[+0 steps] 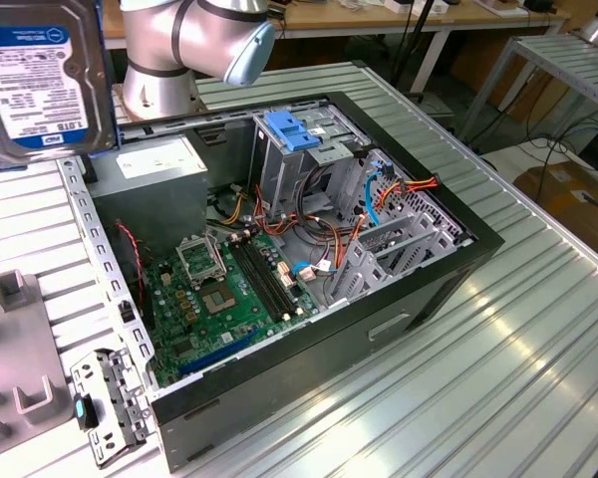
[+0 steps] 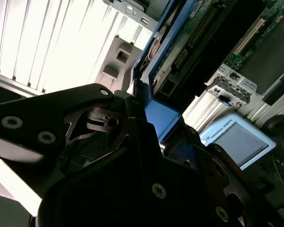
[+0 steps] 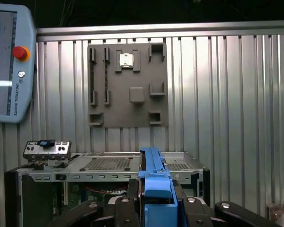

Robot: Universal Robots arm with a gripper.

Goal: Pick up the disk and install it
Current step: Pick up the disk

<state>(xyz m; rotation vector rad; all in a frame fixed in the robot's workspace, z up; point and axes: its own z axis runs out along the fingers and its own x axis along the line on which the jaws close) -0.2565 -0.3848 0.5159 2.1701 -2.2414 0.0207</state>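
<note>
Ribbed aluminium worktop (image 1: 538, 329) carries an open computer case (image 1: 429, 289). Disk (image 1: 40, 80), upper left of the exterior view, is clamped edgewise in the end effector (image 3: 156, 204); judged rigid, dense, shock-sensitive: grip across side rails.

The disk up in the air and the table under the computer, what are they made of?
The disk looks like grey metal with a glossy paper label. Its side rails, seen in the first wrist view, look like smooth blue plastic. The table looks like ribbed metal, probably aluminium, since it shines with bright streaks.
</note>
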